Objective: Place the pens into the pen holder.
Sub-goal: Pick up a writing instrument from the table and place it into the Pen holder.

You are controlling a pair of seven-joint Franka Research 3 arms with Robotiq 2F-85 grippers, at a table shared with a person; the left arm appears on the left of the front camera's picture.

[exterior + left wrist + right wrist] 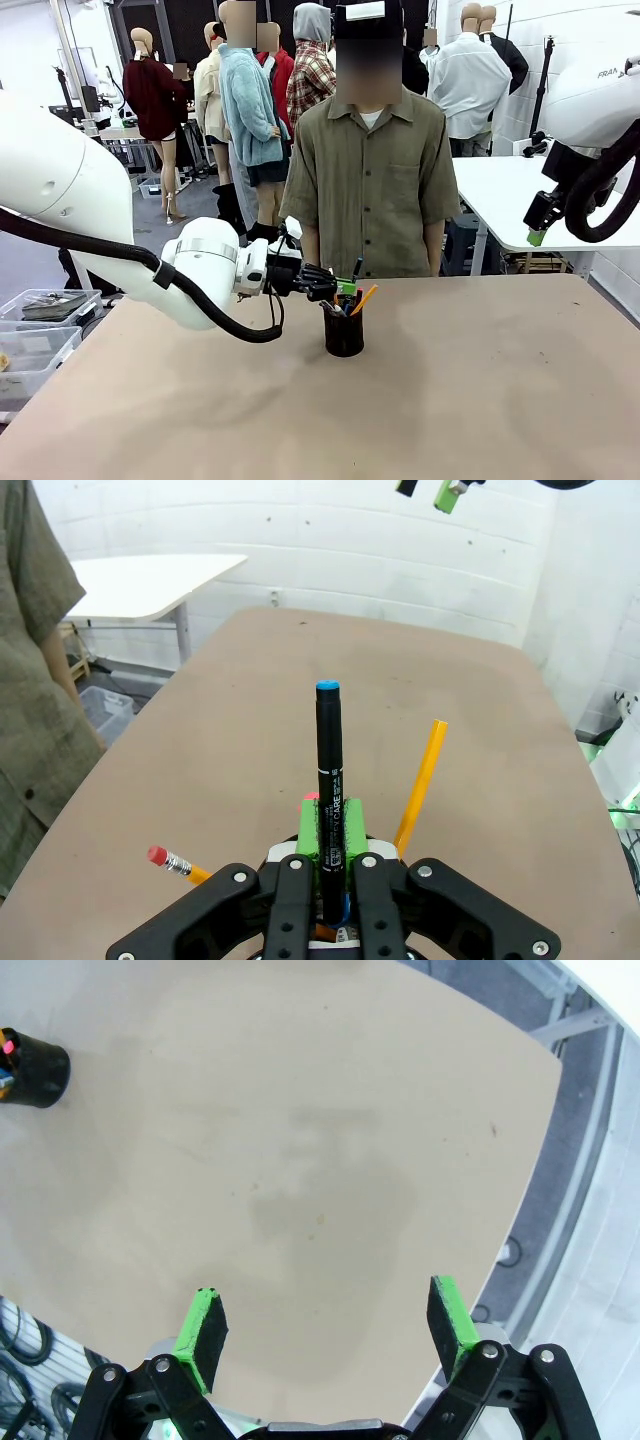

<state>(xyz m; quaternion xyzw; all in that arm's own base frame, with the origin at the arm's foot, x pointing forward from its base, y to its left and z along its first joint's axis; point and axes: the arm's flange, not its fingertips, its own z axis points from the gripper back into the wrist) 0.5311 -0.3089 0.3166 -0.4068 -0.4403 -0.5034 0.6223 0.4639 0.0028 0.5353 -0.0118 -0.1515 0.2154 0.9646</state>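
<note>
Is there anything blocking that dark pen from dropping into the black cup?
Nothing visible does. The left gripper holds the dark pen right over the pen holder, where pencils already lean aside.

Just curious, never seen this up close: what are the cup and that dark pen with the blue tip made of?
The pen holder looks like black metal, though its surface is too small to make out. The dark pen, clamped in the left gripper, seems smooth plastic with white print.

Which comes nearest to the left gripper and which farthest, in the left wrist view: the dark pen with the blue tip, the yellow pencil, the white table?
1. Dark pen with the blue tip: between the left gripper's pads.
2. Yellow pencil: leaning just to the picture's right.
3. White table: far off, upper left.
</note>
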